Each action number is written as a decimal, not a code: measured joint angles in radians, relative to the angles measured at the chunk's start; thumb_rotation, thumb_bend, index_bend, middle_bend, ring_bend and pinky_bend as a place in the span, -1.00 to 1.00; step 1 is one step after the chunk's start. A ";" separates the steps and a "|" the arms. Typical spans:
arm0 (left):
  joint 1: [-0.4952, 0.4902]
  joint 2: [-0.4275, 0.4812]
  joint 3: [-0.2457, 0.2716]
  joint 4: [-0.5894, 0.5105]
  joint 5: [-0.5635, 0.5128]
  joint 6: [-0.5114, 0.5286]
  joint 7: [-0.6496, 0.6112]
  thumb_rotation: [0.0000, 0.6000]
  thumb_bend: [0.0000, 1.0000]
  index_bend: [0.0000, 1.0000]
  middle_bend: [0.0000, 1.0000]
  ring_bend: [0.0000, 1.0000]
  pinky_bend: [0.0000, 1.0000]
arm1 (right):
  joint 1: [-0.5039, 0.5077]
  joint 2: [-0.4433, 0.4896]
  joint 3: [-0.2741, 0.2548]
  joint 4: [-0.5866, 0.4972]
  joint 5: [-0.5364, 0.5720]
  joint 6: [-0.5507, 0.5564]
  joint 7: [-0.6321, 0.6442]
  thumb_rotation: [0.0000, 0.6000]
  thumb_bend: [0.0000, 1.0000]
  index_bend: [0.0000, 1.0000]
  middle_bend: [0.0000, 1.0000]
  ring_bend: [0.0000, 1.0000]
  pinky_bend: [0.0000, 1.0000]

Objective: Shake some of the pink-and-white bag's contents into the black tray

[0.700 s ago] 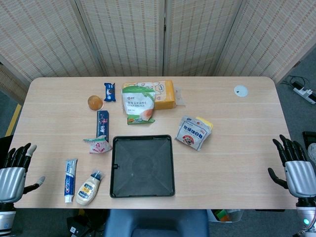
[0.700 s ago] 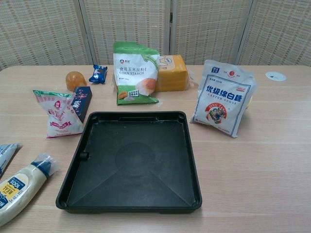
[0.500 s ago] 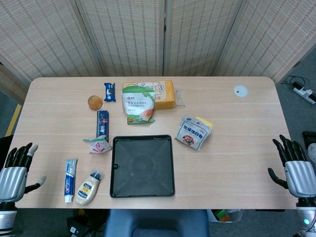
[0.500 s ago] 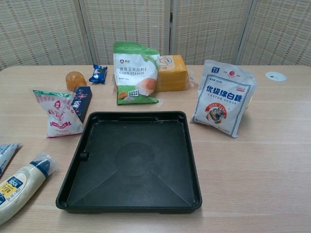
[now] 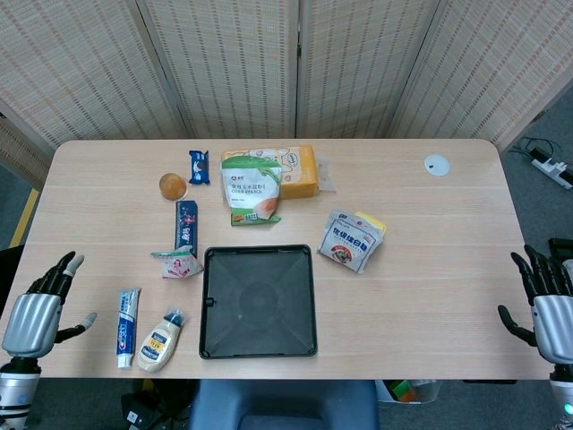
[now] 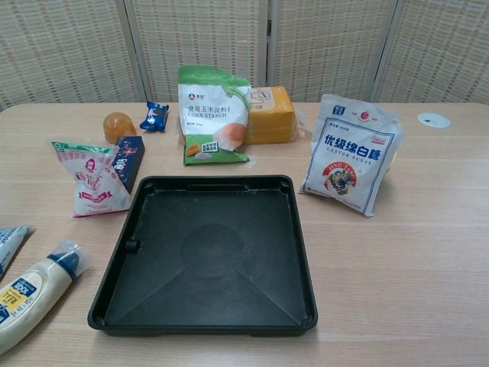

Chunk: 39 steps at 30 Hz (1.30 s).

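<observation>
Pink-and-white soft plastic bag [image 6: 90, 180] stands just left of the square black plastic tray [image 6: 298, 252], leaning on a dark blue box [image 6: 128, 160]. It looks light, crinkly and slippery, so you should pinch it mid-body below the green top. Your left hand [image 5: 38, 309] and right hand [image 5: 548, 300] hover with fingers spread, holding nothing.

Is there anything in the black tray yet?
Empty. The black tray shows only its bare dark floor in both views.
</observation>
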 measured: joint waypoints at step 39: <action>-0.301 -0.246 -0.060 0.426 -0.149 -0.447 -0.451 1.00 -0.54 -1.00 -0.94 -0.84 -0.67 | -0.047 0.032 -0.006 -0.035 -0.013 0.049 -0.009 1.00 -0.30 -1.00 -1.00 -0.93 -0.91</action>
